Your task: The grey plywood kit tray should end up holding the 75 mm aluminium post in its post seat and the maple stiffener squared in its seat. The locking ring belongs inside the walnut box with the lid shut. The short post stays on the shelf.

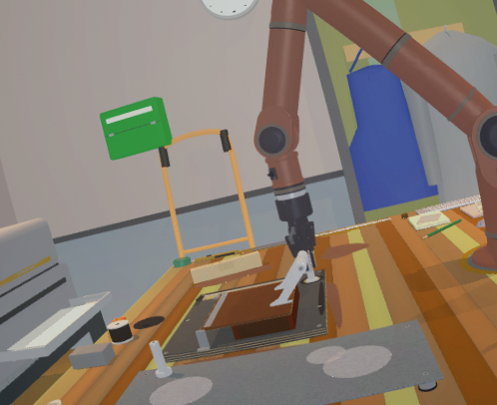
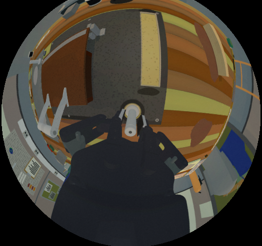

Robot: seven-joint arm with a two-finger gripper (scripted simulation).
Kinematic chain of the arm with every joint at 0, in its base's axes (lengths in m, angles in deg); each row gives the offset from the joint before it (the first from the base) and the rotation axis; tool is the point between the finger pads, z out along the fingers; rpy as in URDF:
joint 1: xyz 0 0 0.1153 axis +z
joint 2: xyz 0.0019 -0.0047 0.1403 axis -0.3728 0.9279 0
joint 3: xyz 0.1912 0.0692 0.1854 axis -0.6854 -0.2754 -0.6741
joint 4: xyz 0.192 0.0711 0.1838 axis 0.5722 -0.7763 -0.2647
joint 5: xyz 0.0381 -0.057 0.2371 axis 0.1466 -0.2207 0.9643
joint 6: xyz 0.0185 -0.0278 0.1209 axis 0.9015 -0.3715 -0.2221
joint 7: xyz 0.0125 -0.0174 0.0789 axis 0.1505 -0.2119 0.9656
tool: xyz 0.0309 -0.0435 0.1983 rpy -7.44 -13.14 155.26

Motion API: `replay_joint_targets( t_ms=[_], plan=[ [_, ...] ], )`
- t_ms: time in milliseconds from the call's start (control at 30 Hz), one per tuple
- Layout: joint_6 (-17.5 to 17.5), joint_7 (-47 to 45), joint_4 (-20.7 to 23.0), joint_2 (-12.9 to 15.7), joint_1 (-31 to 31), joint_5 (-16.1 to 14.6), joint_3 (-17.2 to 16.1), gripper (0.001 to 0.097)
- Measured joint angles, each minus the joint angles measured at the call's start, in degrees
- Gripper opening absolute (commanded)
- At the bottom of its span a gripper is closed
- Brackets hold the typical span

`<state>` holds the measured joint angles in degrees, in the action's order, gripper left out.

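The 75 mm aluminium post point(image 2: 130, 123) stands upright in its round seat at a corner of the grey plywood kit tray point(image 1: 257, 309), and my gripper point(image 2: 132, 120) sits around it with its fingers open, holding nothing. The walnut box point(image 1: 255, 311) rests on the tray with its lid shut. The pale stiffener seat point(image 2: 149, 50) in the tray is empty. The maple stiffener point(image 1: 226, 268) lies on the bench beyond the tray. A dark round patch point(image 1: 148, 322) lies flat on the bench to the tray's left. The short post point(image 1: 158, 359) stands on the grey shelf point(image 1: 287, 371).
A grey cabinet point(image 1: 23, 294) with a flat tray stands at the left. A folding white bracket point(image 1: 292, 279) leans by the box. A thread spool point(image 1: 120, 331) and a grey block point(image 1: 92, 355) sit near the dark patch. An orange hand truck point(image 1: 205, 194) stands behind the bench.
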<state>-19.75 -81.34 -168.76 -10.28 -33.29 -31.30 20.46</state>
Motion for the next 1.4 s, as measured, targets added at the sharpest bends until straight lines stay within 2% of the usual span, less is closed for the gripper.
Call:
replay_joint_targets(
  t_ms=[233,467,1100,1400],
  plan=[
    [-1.0,0.0,0.2,-0.8,0.0,0.0,0.0,0.036],
    [-3.8,-0.1,0.9,-3.0,-0.1,0.1,-0.1,0.036],
    [-17.3,-0.4,5.3,-12.0,-0.2,0.4,-0.2,0.036],
    [-22.5,-0.5,7.6,-14.9,-0.2,0.5,-0.2,0.036]
  ],
)
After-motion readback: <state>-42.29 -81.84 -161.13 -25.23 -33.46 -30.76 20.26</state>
